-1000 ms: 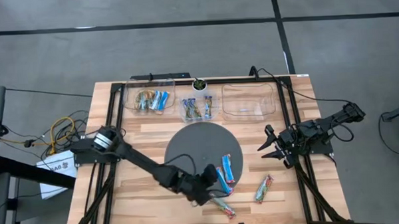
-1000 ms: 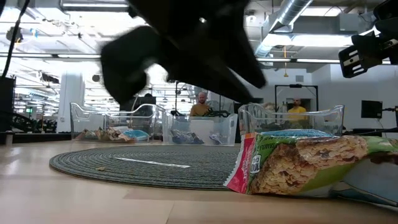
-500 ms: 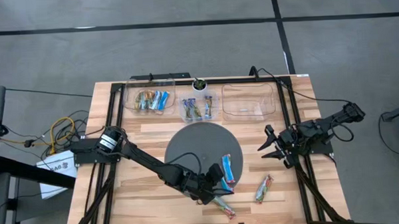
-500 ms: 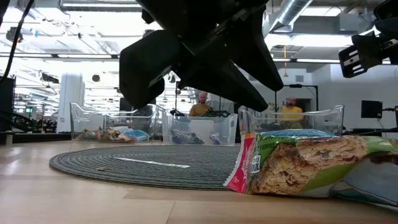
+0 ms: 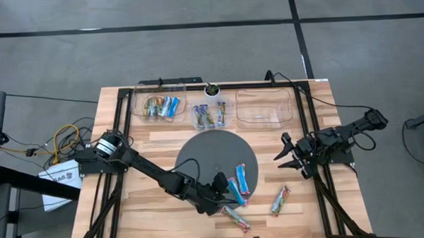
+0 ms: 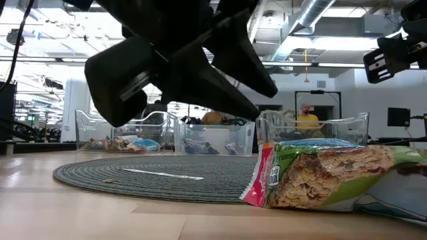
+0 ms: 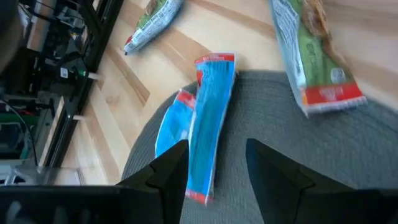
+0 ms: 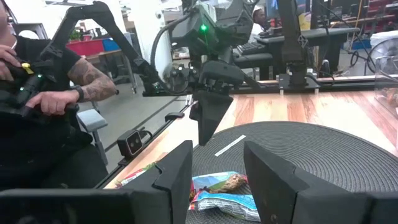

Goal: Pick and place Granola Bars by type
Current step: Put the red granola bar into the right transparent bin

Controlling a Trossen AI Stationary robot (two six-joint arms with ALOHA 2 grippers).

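Two bright blue Granola Bars (image 5: pixel 236 191) (image 5: pixel 242 176) lie flat, side by side, on the near right rim of the round grey mat (image 5: pixel 206 158). My left gripper (image 5: pixel 227 191) hovers open just over them. In the left wrist view the longer blue bar (image 7: pixel 208 118) runs between and ahead of my fingers, the second one (image 7: pixel 171 127) beside it. Two green-tan bars (image 5: pixel 237 218) (image 5: pixel 280 199) lie on the bare wood near the front edge; one fills the low view (image 6: pixel 327 177). My right gripper (image 5: pixel 285 159) waits open at the table's right side.
Three clear bins stand along the far edge: the left one (image 5: pixel 160 105) and the small middle one (image 5: pixel 209 115) hold bars, and nothing shows in the right one (image 5: pixel 263 106). A person sits beyond the table in the right wrist view (image 8: pixel 43 99).
My left gripper has turned and tipped lower over the blue bars while staying over the mat's near right rim. The bars lie where they were.
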